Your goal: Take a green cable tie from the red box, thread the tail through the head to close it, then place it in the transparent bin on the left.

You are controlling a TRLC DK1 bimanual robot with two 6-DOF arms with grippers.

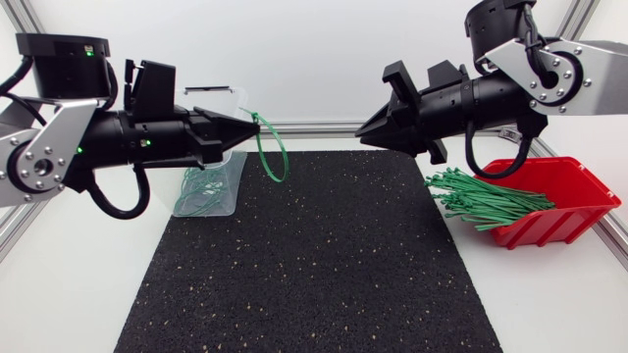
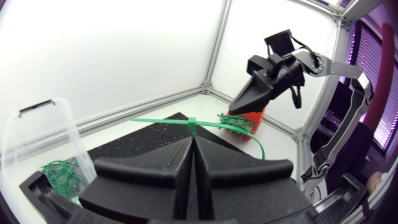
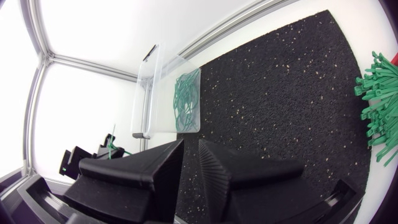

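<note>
Robotics lab: left arm [image 1: 59, 147] and right arm [image 1: 549, 74] flank a speckled mat [image 1: 314, 255] on a white table [image 1: 78, 294] edged by aluminium rails [image 1: 314, 127].

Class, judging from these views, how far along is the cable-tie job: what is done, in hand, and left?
Done: one green tie looks threaded into a closed loop, and other loops lie in the transparent bin. In hand: the left claw is shut on that tie, beside the bin. The right claw is open, empty. Left: dropping it into the bin; more ties wait in the red box.

Mat [image 1: 314, 255], bin [image 1: 234, 181], box [image 1: 574, 214] on table [image 1: 69, 294]
</note>
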